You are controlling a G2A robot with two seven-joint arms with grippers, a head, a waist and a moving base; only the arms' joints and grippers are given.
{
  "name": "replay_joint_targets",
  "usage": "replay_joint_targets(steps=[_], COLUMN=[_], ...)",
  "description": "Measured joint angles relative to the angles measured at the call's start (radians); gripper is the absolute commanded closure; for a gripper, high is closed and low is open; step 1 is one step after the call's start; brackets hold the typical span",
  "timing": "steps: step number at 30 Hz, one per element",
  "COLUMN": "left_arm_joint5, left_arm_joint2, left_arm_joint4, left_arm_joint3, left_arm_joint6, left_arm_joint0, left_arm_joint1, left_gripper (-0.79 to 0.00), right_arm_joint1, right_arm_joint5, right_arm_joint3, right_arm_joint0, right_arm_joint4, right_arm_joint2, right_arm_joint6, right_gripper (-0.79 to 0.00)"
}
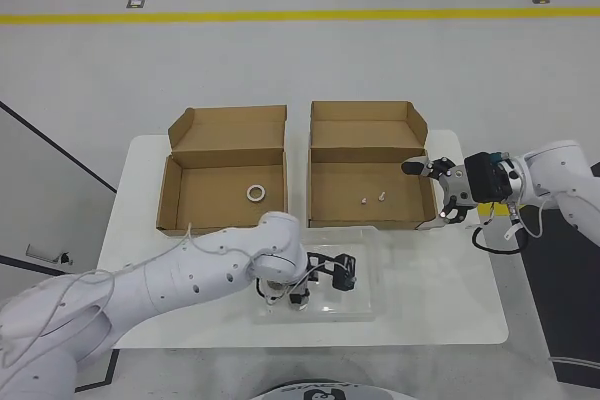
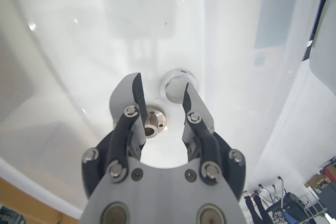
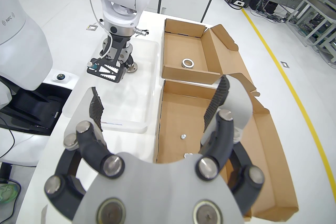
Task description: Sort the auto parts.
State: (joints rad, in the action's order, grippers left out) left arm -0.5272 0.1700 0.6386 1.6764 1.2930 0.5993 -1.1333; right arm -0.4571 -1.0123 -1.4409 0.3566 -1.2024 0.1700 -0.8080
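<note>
The left claw [image 2: 161, 83], jaws apart, hangs in the clear tray [image 1: 365, 290] at the counter's [image 1: 440, 295] 6 o'clock edge with a metal ring [image 2: 173, 75] just at its tips, while the right claw [image 3: 158, 84], also apart, sits at 3 o'clock.

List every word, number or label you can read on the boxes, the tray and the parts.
Box holding the ring: no print.
Box holding the small parts: no print.
Clear tray: a label strip on its wall, too small to read.
Parts in the tray: no marks readable.
</note>
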Motion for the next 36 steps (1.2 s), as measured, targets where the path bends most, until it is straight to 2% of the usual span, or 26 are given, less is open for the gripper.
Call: replay_joint_targets(steps=[14,29,36], left_arm_joint5=[0.002,-0.005,-0.006], left_arm_joint2=[0.000,0.000,0.000], left_arm_joint4=[0.033,0.037,0.036], left_arm_joint3=[-0.043,-0.024,-0.015], left_arm_joint6=[0.002,-0.005,-0.005], left_arm_joint0=[0.009,0.014,0.012], left_arm_joint1=[-0.023,-0.009,0.002], left_gripper=[-0.280,-0.231,-0.271], right_arm_joint1=[0.000,0.000,0.000], right_arm_joint5=[0.000,0.000,0.000], right_arm_joint3=[0.000,0.000,0.000], right_arm_joint0=[0.000,0.000,0.000], right_arm_joint4=[0.000,0.000,0.000], right_arm_joint2=[0.000,0.000,0.000], right_arm_joint6=[0.000,0.000,0.000], right_gripper=[-0.785,-0.785,-0.785])
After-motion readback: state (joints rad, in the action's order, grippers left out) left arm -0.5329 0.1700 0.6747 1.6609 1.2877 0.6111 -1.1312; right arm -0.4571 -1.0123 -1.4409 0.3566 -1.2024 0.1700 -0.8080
